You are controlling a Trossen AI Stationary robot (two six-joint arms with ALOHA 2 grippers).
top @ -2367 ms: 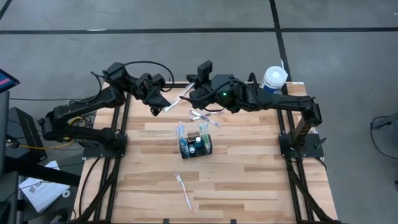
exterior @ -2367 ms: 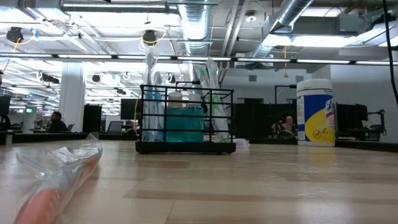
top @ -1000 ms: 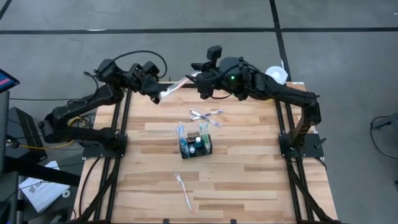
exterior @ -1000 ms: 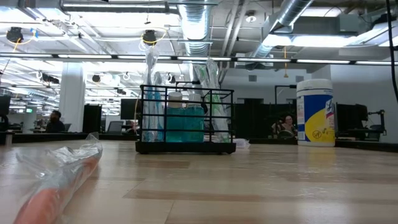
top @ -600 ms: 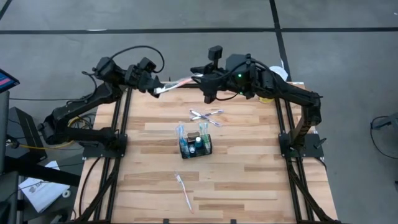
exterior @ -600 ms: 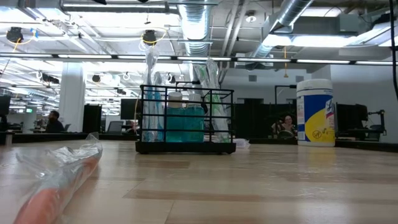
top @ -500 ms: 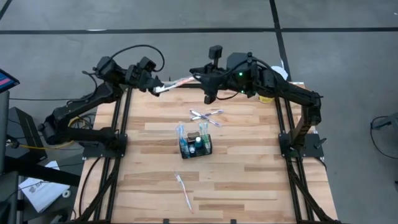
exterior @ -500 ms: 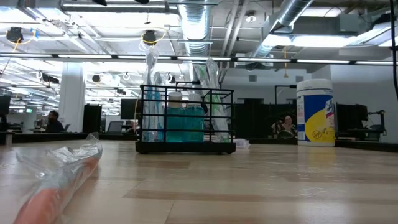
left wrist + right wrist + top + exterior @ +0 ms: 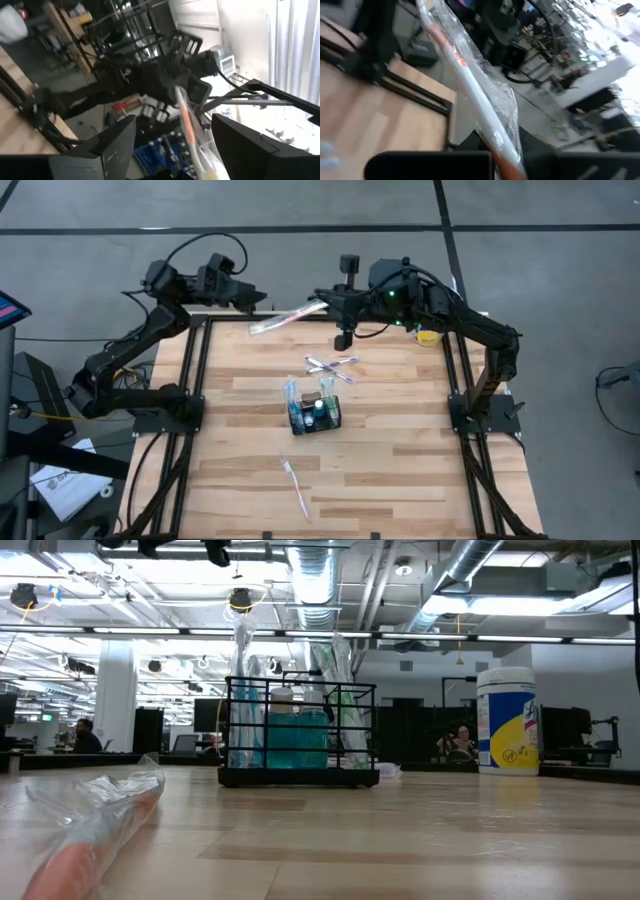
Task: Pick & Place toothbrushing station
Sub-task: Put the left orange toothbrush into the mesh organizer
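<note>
The right gripper (image 9: 325, 305), clenched on a wrapped toothbrush (image 9: 285, 318) held crosswise high above the table's far edge, is nearer the basket (image 9: 314, 413) than the released left gripper (image 9: 250, 298).

The wooden tabletop (image 9: 400, 470) carries a black wire basket (image 9: 314, 413) at its middle. Just behind the basket lie two crossed wrapped toothbrushes (image 9: 331, 365). Well in front of the basket lies another wrapped toothbrush (image 9: 295, 486). A white-and-yellow tub (image 9: 507, 721) stands far behind the basket, to its right.
</note>
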